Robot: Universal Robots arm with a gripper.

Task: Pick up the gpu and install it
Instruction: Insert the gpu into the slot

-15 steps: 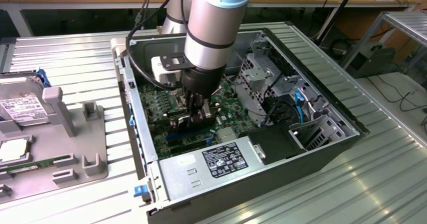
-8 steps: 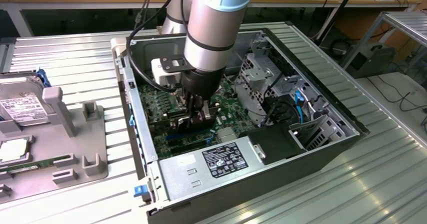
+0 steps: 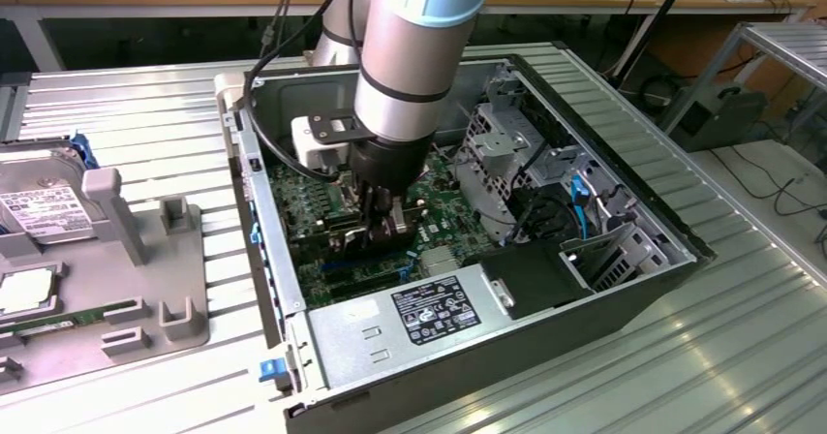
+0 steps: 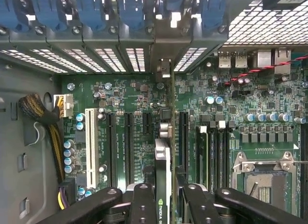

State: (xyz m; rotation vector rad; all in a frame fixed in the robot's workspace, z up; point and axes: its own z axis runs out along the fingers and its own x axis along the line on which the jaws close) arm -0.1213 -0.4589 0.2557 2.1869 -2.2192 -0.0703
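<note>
Gripper (image 4: 163, 197) inside the open computer case (image 3: 621, 177), fingers (image 4: 142, 204) clamped on the gpu (image 4: 162, 166), card edge-on above the green motherboard (image 4: 130, 96)

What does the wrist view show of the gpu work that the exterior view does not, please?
Wrist view: the gpu stands on edge between the fingers, over the motherboard's expansion slots, beside a white slot and the bare CPU socket. Exterior view: the hard drive and memory stick on the grey tray. Both: the gripper inside the open computer case.
</note>
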